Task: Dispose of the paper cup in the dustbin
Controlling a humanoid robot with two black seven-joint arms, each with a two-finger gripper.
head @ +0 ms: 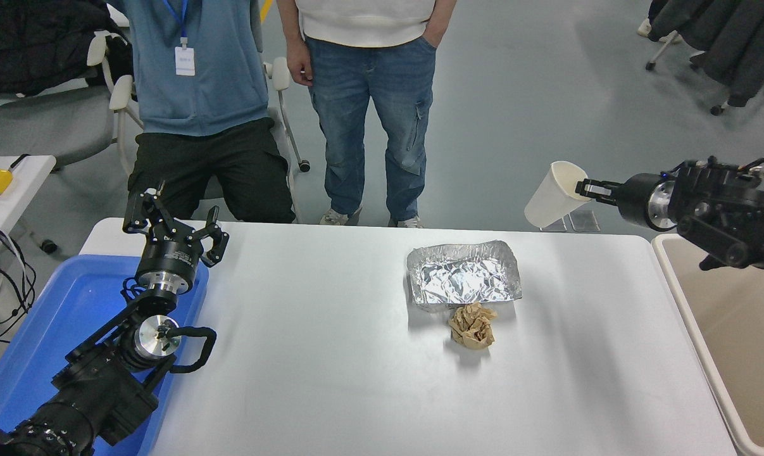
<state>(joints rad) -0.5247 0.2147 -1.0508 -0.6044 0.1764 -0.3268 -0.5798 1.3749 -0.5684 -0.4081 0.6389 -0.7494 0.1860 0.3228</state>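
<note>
We find the pick-up done: the right pincer [585,188] is clamped on the rim of the one paper cup [554,196], holding it tilted in the air above the table's [331,380] far right corner; carrying it over the single beige dustbin [676,278] at the right and letting go remain, in our judgement. We count one foil tray [464,277] and one crumpled brown paper ball [472,325] on the table, one blue tray [52,316] at left beneath the parked left pincer [174,223], whose fingers stand spread, and two persons [369,95] at the far side.

Grey floor [533,95], white table [331,380] — office chairs [71,120] behind
</note>
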